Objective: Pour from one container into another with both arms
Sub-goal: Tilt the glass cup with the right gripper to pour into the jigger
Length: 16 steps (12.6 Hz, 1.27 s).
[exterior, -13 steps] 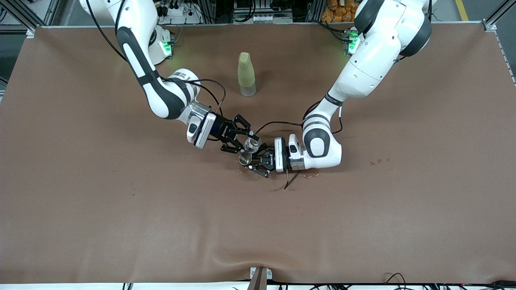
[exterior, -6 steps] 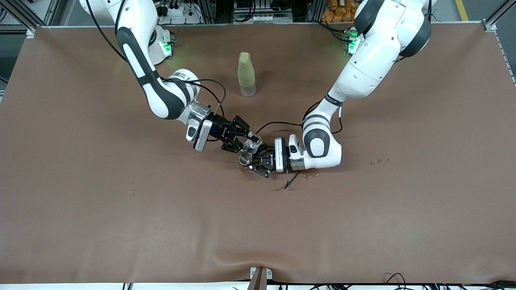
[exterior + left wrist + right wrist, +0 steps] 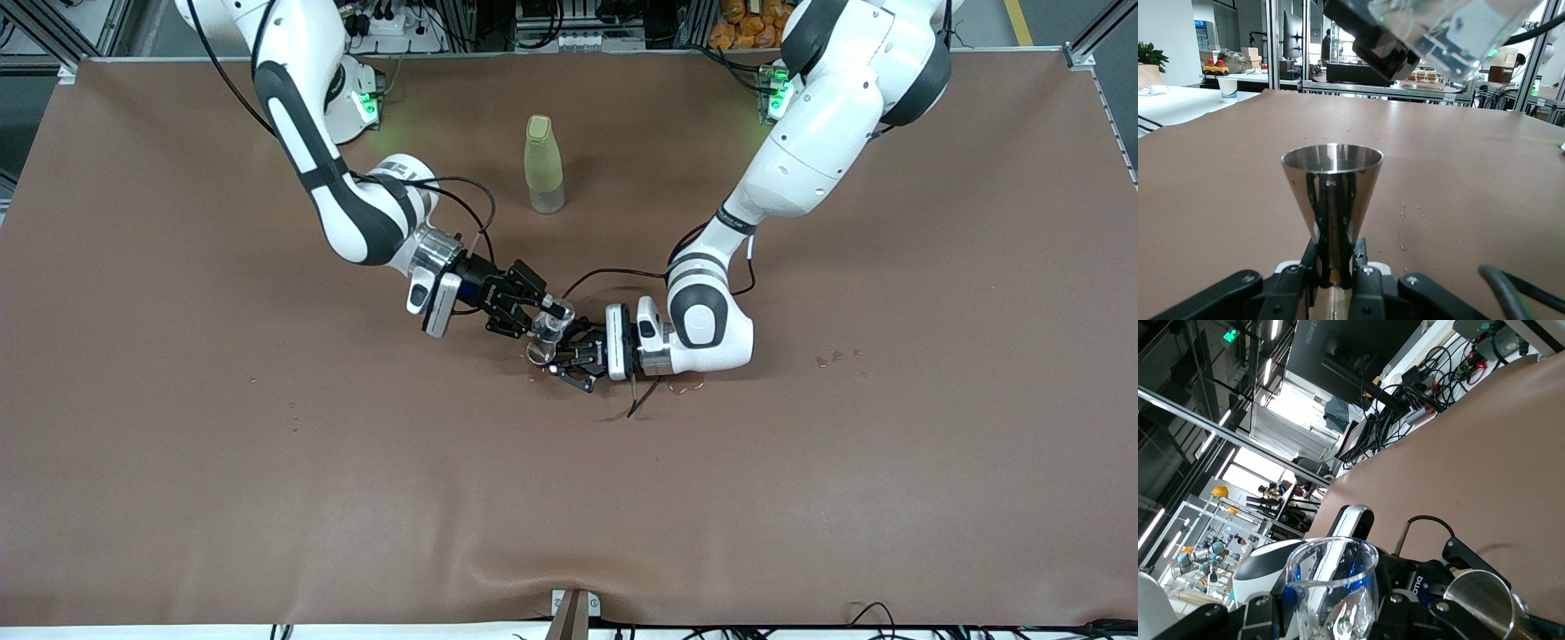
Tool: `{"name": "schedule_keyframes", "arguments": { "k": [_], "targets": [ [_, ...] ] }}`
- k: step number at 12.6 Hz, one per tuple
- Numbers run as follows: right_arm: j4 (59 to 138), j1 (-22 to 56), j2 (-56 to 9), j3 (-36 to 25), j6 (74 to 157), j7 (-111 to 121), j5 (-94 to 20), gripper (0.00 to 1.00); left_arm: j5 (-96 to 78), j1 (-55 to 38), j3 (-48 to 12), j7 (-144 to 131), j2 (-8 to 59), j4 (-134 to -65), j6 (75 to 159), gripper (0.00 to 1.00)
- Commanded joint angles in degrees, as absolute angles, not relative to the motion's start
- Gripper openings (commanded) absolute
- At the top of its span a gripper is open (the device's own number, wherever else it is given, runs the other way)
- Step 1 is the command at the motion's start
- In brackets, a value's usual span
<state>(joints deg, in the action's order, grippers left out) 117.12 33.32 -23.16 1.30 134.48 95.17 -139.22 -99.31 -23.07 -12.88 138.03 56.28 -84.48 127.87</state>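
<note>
Glass cup in right gripper, tilted over jigger

jigger: upright, clamped in left jaws | glass cup: tilted above

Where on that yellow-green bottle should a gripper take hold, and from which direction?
Probably the yellow-green bottle is best gripped around its mid-body, coming in level from the side. It stands upright, tall and slim, with a rounded cap that offers little purchase from above. Both grippers are busy now.
</note>
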Motion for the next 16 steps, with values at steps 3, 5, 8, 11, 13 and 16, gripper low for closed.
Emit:
{"name": "schedule_keyframes", "arguments": {
  "k": [3, 5, 8, 11, 13, 16],
  "targets": [
    [118.4, 32.8, -22.8, 1.6, 134.2, 91.0, -141.1, 0.05, -101.3, -23.6, -12.5, 139.3, 56.4, -83.9, 128.2, 0.0],
    [118.4, 32.6, -22.8, 1.7, 134.1, 88.0, -141.1, 0.05, -101.3, -23.6, -12.5, 139.3, 56.4, -83.9, 128.2, 0.0],
    [118.4, 32.5, -22.8, 1.6, 134.1, 85.1, -141.1, 0.05, -101.3, -23.6, -12.5, 139.2, 56.4, -83.9, 128.2, 0.0],
    [118.3, 32.5, -22.9, 1.6, 133.8, 83.5, -141.1, 0.05, -101.3, -23.6, -12.5, 139.2, 56.4, -83.9, 128.3, 0.0],
    [118.3, 32.6, -22.9, 1.7, 133.9, 81.4, -141.1, 0.05, -101.3, -23.6, -12.5, 139.2, 56.4, -84.0, 128.2, 0.0],
    [118.3, 32.5, -22.9, 1.6, 133.9, 80.4, -141.1, 0.05, -101.3, -23.6, -12.5, 139.2, 56.4, -84.0, 128.3, 0.0]
  ]
}}
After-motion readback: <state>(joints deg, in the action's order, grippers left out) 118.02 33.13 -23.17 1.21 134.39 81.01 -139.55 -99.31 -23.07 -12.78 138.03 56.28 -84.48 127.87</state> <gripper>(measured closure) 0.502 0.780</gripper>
